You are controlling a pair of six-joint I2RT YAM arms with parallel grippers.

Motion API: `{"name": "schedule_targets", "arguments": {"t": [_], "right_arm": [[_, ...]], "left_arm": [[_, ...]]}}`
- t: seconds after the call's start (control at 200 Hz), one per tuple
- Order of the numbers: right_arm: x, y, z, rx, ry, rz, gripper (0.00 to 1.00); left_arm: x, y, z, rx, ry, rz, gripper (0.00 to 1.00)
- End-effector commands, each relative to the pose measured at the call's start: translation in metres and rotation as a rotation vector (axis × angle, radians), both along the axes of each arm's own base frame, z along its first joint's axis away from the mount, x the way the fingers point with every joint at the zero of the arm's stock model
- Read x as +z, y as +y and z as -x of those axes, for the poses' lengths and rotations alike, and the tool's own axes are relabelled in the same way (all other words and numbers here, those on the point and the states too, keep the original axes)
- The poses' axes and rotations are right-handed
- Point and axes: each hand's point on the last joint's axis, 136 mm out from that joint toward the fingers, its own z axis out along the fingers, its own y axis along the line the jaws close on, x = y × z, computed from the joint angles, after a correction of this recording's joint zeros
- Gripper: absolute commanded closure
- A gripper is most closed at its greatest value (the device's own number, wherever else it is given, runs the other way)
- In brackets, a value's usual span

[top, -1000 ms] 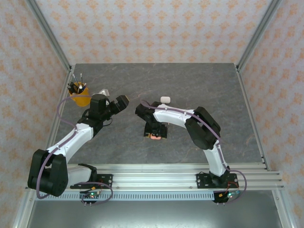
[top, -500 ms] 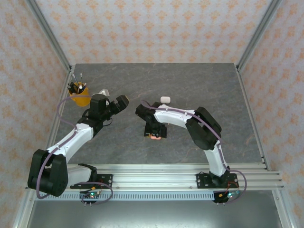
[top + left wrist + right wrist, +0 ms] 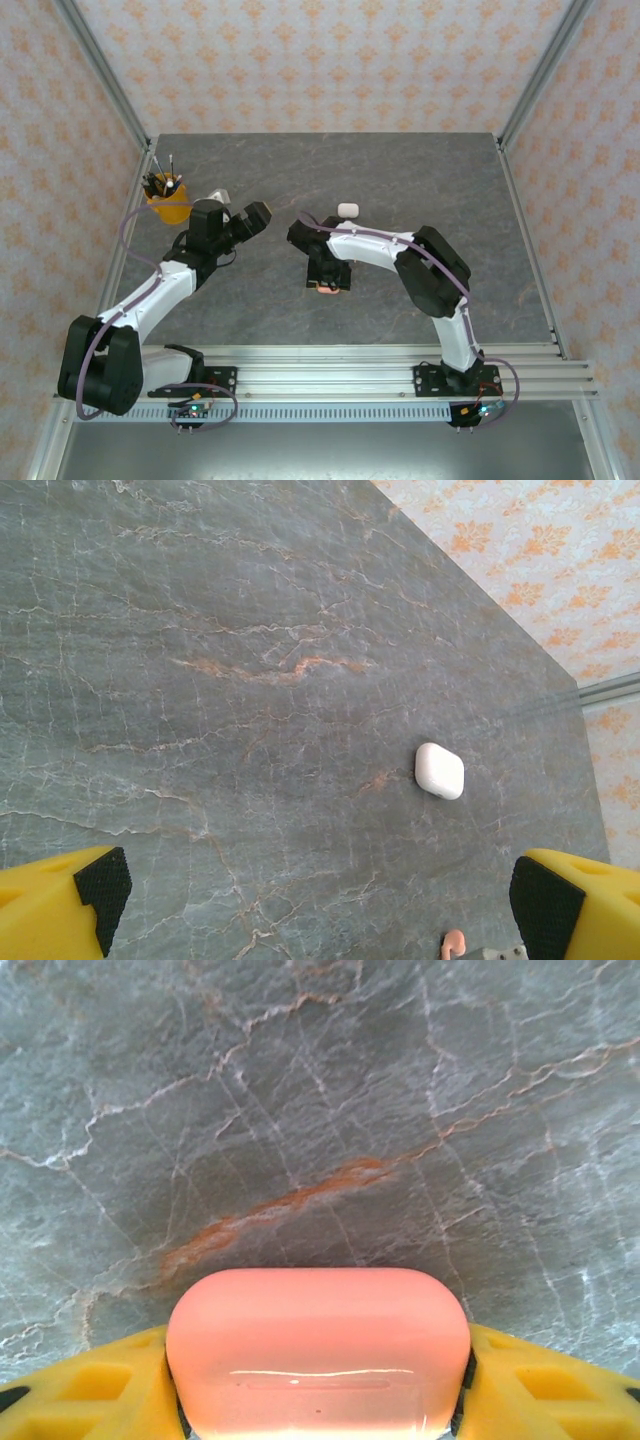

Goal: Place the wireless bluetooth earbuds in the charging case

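The right gripper pinches the pink case in its jaws over mid-worktop; the slick, rounded shell could slip or twist. Left gripper jaws are wide and empty. The white case lies on the worktop.

Grey veined marble tabletop; peach floral wallpaper walls; aluminium corner posts; slotted rail near edge.

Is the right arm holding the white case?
No, its fingers grip the coral-pink case, while the white case lies free on the table.
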Motion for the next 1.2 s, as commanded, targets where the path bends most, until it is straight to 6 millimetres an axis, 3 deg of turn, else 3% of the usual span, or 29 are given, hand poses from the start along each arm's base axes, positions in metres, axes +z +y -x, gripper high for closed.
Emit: {"name": "schedule_targets", "arguments": {"t": [0.0,0.34,0.861,1.031,1.196], "right_arm": [[0.008,-0.023,-0.018,-0.064,-0.091,0.064,0.45],[0.047,-0.008,-0.038,-0.135,-0.213,-0.039,0.46],[0.077,0.004,-0.104,-0.376,-0.307,-0.262,0.46],[0.075,0.007,-0.108,-0.394,-0.284,-0.294,0.46],[0.056,0.008,-0.092,-0.366,-0.204,-0.285,0.46]], "left_arm": [[0.006,0.001,0.002,0.000,-0.025,0.012,0.00],[-0.012,0.000,0.008,-0.015,0.013,0.003,0.00],[-0.051,-0.021,0.024,-0.132,0.032,0.066,0.00],[-0.064,-0.027,0.028,-0.149,0.055,0.061,0.00],[-0.067,-0.020,0.029,-0.116,0.068,0.038,0.00]]}}
